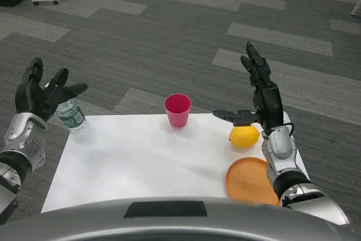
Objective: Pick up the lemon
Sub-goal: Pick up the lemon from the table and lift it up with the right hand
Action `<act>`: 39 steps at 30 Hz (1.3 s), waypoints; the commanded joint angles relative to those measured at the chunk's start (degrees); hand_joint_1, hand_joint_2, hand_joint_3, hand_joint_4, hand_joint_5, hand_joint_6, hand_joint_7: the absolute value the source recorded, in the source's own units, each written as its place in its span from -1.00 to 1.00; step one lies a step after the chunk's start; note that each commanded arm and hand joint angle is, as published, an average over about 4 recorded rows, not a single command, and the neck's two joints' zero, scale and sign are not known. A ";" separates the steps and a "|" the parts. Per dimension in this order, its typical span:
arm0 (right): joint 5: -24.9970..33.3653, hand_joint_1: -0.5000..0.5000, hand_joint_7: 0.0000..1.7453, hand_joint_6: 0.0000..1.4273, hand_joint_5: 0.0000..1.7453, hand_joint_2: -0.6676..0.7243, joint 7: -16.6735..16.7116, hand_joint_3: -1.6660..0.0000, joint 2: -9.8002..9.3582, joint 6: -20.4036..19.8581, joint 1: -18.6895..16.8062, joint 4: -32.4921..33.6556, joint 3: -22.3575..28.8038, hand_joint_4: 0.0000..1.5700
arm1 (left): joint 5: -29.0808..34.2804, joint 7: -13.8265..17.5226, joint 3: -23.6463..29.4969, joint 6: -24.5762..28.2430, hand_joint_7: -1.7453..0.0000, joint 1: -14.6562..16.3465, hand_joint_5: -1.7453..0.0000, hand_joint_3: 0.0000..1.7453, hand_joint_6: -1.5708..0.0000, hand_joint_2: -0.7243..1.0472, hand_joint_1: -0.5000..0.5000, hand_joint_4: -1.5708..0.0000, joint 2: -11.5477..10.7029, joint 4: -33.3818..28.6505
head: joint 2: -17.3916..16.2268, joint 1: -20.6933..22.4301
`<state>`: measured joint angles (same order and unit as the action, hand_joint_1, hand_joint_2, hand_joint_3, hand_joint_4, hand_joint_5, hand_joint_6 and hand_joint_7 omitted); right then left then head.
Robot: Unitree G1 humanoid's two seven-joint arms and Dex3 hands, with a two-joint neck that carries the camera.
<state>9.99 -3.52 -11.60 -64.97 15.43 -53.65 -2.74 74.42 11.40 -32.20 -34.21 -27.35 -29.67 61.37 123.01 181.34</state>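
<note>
Though rounded, lemon [244, 136] lengthwise left-right

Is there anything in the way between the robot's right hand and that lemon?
Nothing visible is. The right hand hangs open just above the lemon. The pink cup stands off to the left, and the orange plate lies nearer the robot.

The lemon [244, 136], yellow, smooth and rounded, lay on its side on the white table [135, 162] near the right edge, just beyond the orange plate [248, 182].
</note>
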 commanded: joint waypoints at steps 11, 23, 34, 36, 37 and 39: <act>1.26 0.17 -1.00 -1.00 -0.56 -0.36 1.15 0.43 -0.44 1.34 0.92 -0.40 -0.69 -1.00 | -0.51 -0.15 0.74 -0.51 1.00 -1.21 1.00 -0.90 1.00 0.90 1.00 0.90 0.58 0.59 | -1.27 -1.15; 1.26 0.17 -1.00 -1.00 -0.56 -0.36 1.15 0.43 -0.62 1.54 0.92 -0.86 -0.60 -1.00 | -0.51 -0.15 0.74 -0.51 1.00 -1.21 1.00 -0.90 1.00 0.90 1.00 0.90 0.58 0.59 | -1.42 -18.51; 1.26 0.12 -1.00 -1.00 -0.56 -0.27 1.15 0.43 -0.80 2.13 0.88 -1.46 -0.12 -1.00 | -0.51 -0.15 0.74 -0.51 1.00 -1.34 1.00 -0.90 1.00 0.90 1.00 0.90 0.58 0.59 | -2.16 -24.38; 1.26 0.08 -1.00 -1.00 -0.56 -0.27 1.10 0.43 -0.97 2.62 0.79 -1.54 0.06 -1.00 | -0.51 -0.15 0.74 -0.51 1.00 -1.39 1.00 -0.90 1.00 0.90 1.00 0.90 0.58 0.59 | -2.16 -25.10; 1.26 0.06 -1.00 -1.00 -0.56 -0.30 1.08 0.43 -1.06 2.92 0.72 -1.74 0.17 -1.00 | -0.51 -0.15 0.74 -0.51 1.00 -1.41 1.00 -0.90 1.00 0.90 1.00 0.90 0.58 0.59 | -2.12 -25.28; 1.26 -0.02 -1.00 -1.00 -0.56 -0.39 1.06 0.38 -1.19 3.38 0.61 -2.09 0.32 -1.00 | -0.51 -0.15 0.74 -0.51 1.00 -1.45 1.00 -0.90 1.00 0.90 1.00 0.90 0.58 0.59 | -2.03 -25.14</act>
<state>10.58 -2.62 -12.12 -62.37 15.43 -55.23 -3.08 74.01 11.40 -32.03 -34.23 -27.36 -29.35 61.89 120.95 156.25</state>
